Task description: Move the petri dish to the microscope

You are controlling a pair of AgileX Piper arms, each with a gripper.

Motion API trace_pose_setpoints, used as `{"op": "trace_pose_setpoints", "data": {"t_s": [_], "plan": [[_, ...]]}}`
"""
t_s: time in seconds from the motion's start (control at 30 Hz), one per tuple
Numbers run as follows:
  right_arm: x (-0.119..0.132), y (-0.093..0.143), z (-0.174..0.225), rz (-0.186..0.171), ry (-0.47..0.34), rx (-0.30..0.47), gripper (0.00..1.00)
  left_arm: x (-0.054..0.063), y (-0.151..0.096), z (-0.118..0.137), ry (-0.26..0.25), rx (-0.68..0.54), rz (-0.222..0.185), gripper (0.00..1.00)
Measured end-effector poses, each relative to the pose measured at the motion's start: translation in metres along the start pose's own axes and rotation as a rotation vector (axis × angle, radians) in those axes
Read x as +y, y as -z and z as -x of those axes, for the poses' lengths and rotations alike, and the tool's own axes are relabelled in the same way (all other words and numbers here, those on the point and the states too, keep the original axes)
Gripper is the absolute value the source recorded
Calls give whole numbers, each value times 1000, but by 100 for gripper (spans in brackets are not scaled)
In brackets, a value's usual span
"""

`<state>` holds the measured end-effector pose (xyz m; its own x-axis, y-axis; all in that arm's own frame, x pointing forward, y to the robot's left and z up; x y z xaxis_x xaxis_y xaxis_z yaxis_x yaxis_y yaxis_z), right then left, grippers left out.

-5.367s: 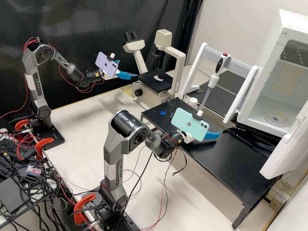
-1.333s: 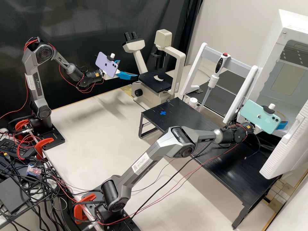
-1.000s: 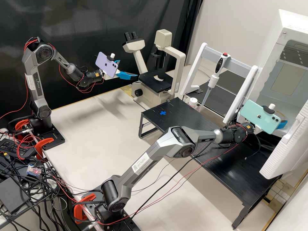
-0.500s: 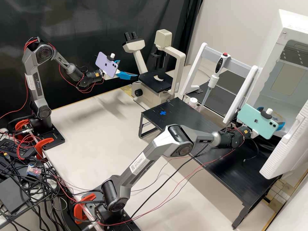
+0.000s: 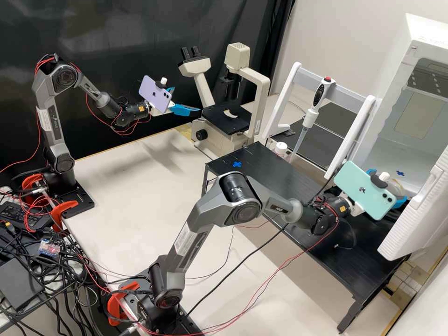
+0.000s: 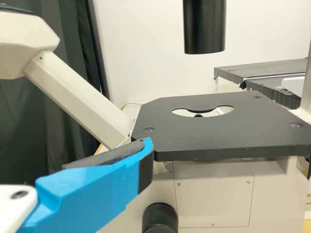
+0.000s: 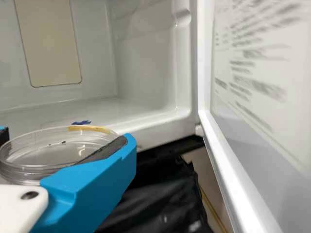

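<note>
In the high view my right gripper (image 5: 387,186) is just outside the white chamber, shut on the clear petri dish (image 5: 396,187), which the mounted phone partly hides. From the right wrist, my right gripper (image 7: 66,136) has the petri dish (image 7: 53,149) nearly level between its two fingers. My left gripper (image 5: 186,101) stands open beside the microscope (image 5: 226,122), its fingers short of the black stage. One blue finger of my left gripper (image 6: 70,145) lies before the stage (image 6: 218,138) in the left wrist view; the stage has a round, partly covered opening.
The chamber's open door (image 5: 417,210) stands close by my right gripper. A pipette (image 5: 308,119) hangs on a white frame (image 5: 290,93) between the chamber and microscope. A small white-capped bottle (image 5: 280,149) stands behind the black raised table (image 5: 280,182).
My right arm first reached into the chamber, then drew back toward its base, bringing the dish out from over the blue cross mark. My left arm has stayed still.
</note>
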<state>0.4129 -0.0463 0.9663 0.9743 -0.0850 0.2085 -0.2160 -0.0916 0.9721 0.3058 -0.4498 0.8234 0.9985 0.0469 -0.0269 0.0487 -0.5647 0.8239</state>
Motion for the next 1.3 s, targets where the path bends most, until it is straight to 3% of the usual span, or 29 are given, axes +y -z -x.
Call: {"op": "trace_pose_setpoints", "data": {"t_s": [0.17, 0.43, 0.57, 0.8, 1.0, 1.3], "plan": [[-2, 6, 33, -12, -13, 41, 0, 0, 0, 0, 0, 0, 0, 100], [-17, 37, 97, -15, -32, 204, 0, 0, 0, 0, 0, 0, 0, 100], [-39, 59, 125, -16, 20, 287, 0, 0, 0, 0, 0, 0, 0, 100], [-91, 99, 160, -8, 203, 421, 0, 0, 0, 0, 0, 0, 0, 100], [-132, 139, 186, 41, 323, 573, 0, 0, 0, 0, 0, 0, 0, 100], [-182, 189, 205, 124, 405, 670, 0, 0, 0, 0, 0, 0, 0, 100]]}}
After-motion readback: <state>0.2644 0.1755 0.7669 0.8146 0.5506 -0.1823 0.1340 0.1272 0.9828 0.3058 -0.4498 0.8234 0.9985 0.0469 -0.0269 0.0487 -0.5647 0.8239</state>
